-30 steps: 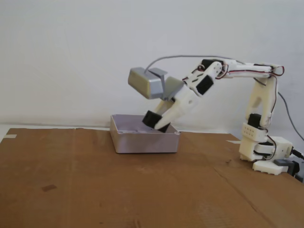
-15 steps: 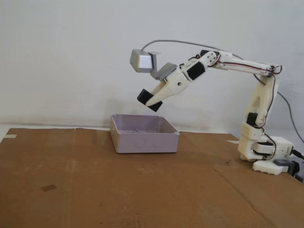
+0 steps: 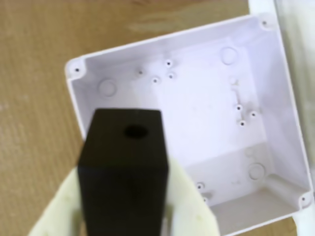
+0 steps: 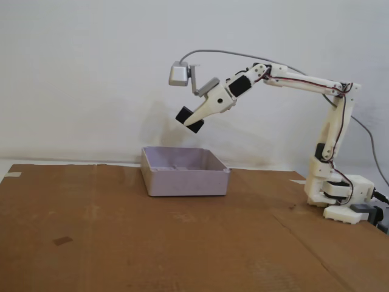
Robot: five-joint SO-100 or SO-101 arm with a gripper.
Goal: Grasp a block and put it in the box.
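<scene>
a: where's the block [image 4: 190, 118] right now?

b: up in the air, clamped in the end effector [image 4: 189, 120]. in the fixed view it hangs well above the box [image 4: 185, 180], tilted, over the box's middle or right part.

a: and the fingers are really closed on it?

b: yes. in the wrist view the black block [image 3: 123, 172] fills the lower left, with a pale cream finger [image 3: 192, 206] pressed against its right side and another against its left. a small round hole shows in the block's upper face.

a: what about the box itself?

b: it sits on the brown cardboard-covered counter [image 4: 121, 237], near the back edge, in front of the white wall [image 4: 91, 73]. from the wrist camera its pale lilac floor [image 3: 206, 113] is bare, with only moulded bosses and small screw holes showing. it looks turned at an angle in that view.

a: the arm?

b: the white arm [image 4: 304, 82] reaches leftward from its base [image 4: 340, 198] at the counter's right side, upper link nearly level, wrist angled down to the left. a shiny grey module [image 4: 179, 73] with a cable rides just above the end effector.
</scene>
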